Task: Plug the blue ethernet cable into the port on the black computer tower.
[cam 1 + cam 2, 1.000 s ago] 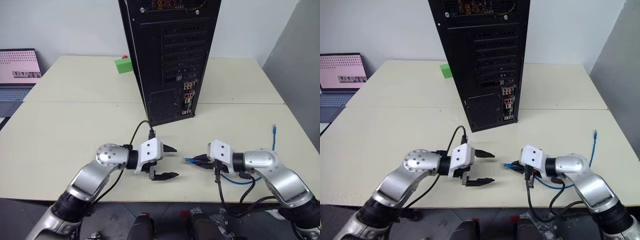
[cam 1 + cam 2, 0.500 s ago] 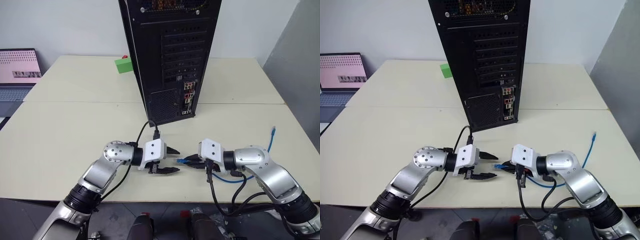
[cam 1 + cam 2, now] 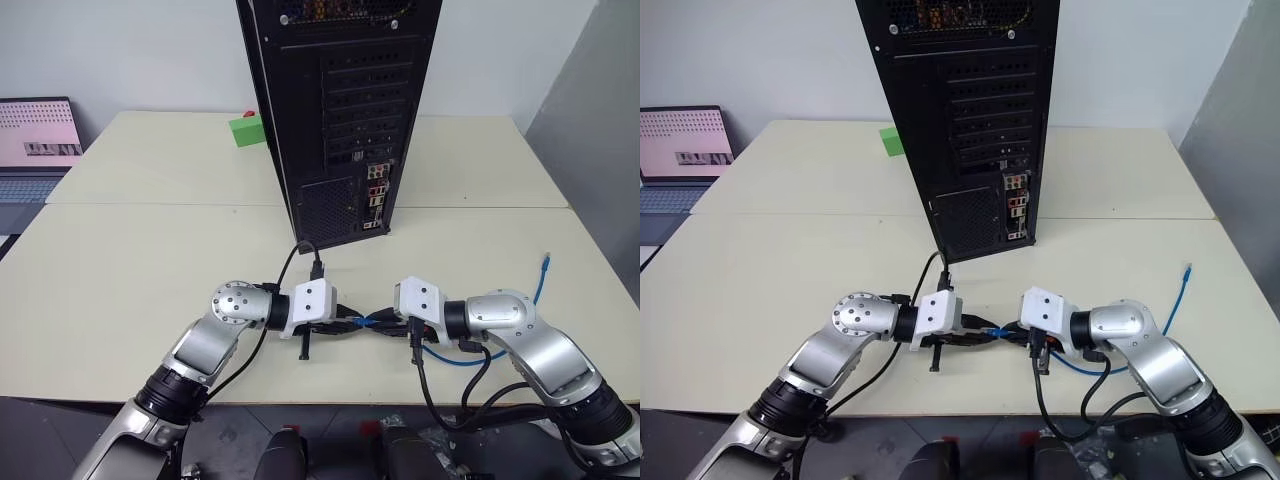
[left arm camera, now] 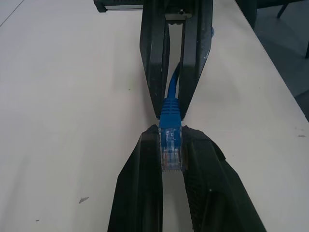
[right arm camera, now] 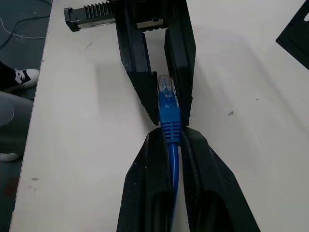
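Table (image 3: 120,260): cable plug (image 4: 171,145) (seemingly double-gripped) midair

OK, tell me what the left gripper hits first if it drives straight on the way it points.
Probably the right gripper: it sits nose to nose with the left gripper, both shut on the blue ethernet cable plug end, almost no gap between them.

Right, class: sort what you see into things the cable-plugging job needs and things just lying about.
Needed: blue ethernet cable, its plug pinched by both left gripper and right gripper; black computer tower; port.

Lying about: green block; laptop.
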`<state>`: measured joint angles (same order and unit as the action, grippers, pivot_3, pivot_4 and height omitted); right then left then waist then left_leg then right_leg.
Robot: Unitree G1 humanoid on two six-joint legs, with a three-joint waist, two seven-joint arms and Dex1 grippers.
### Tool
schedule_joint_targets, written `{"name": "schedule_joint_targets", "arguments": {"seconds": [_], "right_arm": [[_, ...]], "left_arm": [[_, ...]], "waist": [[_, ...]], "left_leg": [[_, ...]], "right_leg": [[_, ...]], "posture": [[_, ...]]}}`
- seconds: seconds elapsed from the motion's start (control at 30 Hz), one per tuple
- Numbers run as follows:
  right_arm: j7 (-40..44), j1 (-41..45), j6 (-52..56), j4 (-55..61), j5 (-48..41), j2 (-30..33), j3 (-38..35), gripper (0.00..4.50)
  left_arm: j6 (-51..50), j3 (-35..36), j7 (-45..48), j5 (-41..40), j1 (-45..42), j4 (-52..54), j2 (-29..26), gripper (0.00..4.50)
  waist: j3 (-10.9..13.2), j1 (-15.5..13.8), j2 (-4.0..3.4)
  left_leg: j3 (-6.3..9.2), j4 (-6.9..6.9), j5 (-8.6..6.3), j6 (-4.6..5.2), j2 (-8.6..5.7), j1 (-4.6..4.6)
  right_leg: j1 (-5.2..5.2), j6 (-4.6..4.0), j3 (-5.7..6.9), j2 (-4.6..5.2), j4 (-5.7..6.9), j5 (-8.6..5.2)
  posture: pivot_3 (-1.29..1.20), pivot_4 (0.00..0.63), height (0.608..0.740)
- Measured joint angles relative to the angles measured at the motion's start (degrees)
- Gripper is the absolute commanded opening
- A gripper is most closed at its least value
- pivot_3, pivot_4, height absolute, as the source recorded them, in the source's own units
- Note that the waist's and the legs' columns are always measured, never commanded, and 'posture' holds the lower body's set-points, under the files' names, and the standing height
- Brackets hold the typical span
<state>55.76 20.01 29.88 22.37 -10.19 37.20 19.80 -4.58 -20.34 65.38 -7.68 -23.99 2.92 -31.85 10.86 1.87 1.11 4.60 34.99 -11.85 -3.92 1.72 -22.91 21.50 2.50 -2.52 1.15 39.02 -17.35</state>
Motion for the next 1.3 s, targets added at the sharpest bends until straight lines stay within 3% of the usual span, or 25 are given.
{"name": "schedule_joint_targets", "arguments": {"seconds": [0.03, 0.23, 0.37, 0.5, 0.73, 0.83, 1.03, 1.23, 1.3], "right_arm": [[0.0, 0.0, 0.2, 0.0, 0.0, -0.1, 0.0, 0.76], [2.2, 0.3, -0.7, 0.0, -1.1, 1.9, -1.0, 2.18], [5.5, 0.0, -0.2, 0.0, -3.9, 8.1, -6.7, 3.28], [5.4, -0.6, 3.6, 0.0, -8.4, 8.5, -10.8, 4.15], [-1.5, -3.3, 18.9, 2.9, -23.6, -0.2, -18.1, 4.17], [-4.9, -3.2, 22.2, 3.2, -26.7, -3.2, -18.7, 4.17], [-9.7, -2.3, 27.2, 3.2, -31.3, -7.5, -18.5, 4.17], [-11.3, -1.2, 29.5, 3.0, -34.0, -8.8, -18.5, 4.17], [-12.0, -1.2, 29.7, 2.9, -34.4, -9.0, -18.5, 3.81]], "left_arm": [[0.5, 0.0, 0.0, 0.1, 0.0, -0.2, 0.0, 0.29], [2.9, 0.0, -0.4, 1.1, 0.6, -0.7, 0.0, 0.29], [6.6, 0.7, -1.2, 1.5, 2.0, -1.7, -0.5, 0.29], [12.6, 1.7, -2.8, 2.7, 2.1, -3.0, -0.2, 0.29], [50.1, 3.6, -15.5, 15.1, 1.7, -14.5, 0.5, 0.29], [58.6, 3.9, -19.9, 19.0, 1.1, -18.5, 0.7, 0.29], [66.5, 4.1, -27.3, 24.7, -0.4, -20.3, 1.4, 0.29], [68.0, 4.3, -32.2, 28.0, -1.4, -21.3, 1.4, 0.29], [68.2, 4.3, -33.2, 28.6, -1.4, -21.3, 1.4, 0.29]], "waist": [[0.0, 0.0, 0.0], [0.0, -0.1, 0.0], [0.0, -0.1, 0.0], [0.0, 0.0, 0.0], [0.0, -0.1, -0.01], [0.0, -0.2, -0.01], [0.0, -0.2, -0.01], [0.0, -0.1, -0.01], [0.0, -0.1, -0.01]], "left_leg": [[0.0, 0.0, 0.0, 0.0, 0.0, 0.0], [0.0, 0.0, 0.0, 0.0, -0.01, -0.01], [0.01, 0.0, 0.0, 0.0, -0.01, 0.0], [0.0, 0.0, 0.0, 0.0, 0.01, 0.01], [0.0, 0.01, 0.0, 0.0, -0.02, 0.0], [0.0, 0.01, 0.0, 0.0, -0.03, 0.0], [0.0, 0.01, 0.0, 0.0, -0.02, 0.0], [0.0, 0.01, 0.0, 0.0, -0.02, 0.0], [0.0, 0.0, 0.0, 0.0, -0.02, -0.01]], "right_leg": [[0.0, 0.0, 0.0, 0.0, 0.0, 0.0], [0.0, 0.0, 0.0, 0.01, -0.01, 0.0], [-0.01, 0.0, 0.01, 0.01, -0.01, 0.0], [-0.02, -0.01, 0.0, 0.0, -0.01, 0.0], [-0.04, 0.0, -0.02, 0.04, -0.01, 0.03], [-0.03, 0.0, 0.0, 0.04, -0.01, 0.03], [-0.03, 0.02, 0.01, 0.03, 0.0, 0.04], [-0.03, 0.02, 0.02, 0.03, 0.01, 0.04], [-0.02, 0.02, 0.02, 0.03, 0.01, 0.04]], "posture": [[0.0, 0.15, 0.74], [0.0, 0.15, 0.74], [0.0, 0.15, 0.74], [0.0, 0.15, 0.74], [0.0, 0.15, 0.74], [0.0, 0.15, 0.74], [0.0, 0.15, 0.74], [0.0, 0.15, 0.74], [0.0, 0.15, 0.74]]}}
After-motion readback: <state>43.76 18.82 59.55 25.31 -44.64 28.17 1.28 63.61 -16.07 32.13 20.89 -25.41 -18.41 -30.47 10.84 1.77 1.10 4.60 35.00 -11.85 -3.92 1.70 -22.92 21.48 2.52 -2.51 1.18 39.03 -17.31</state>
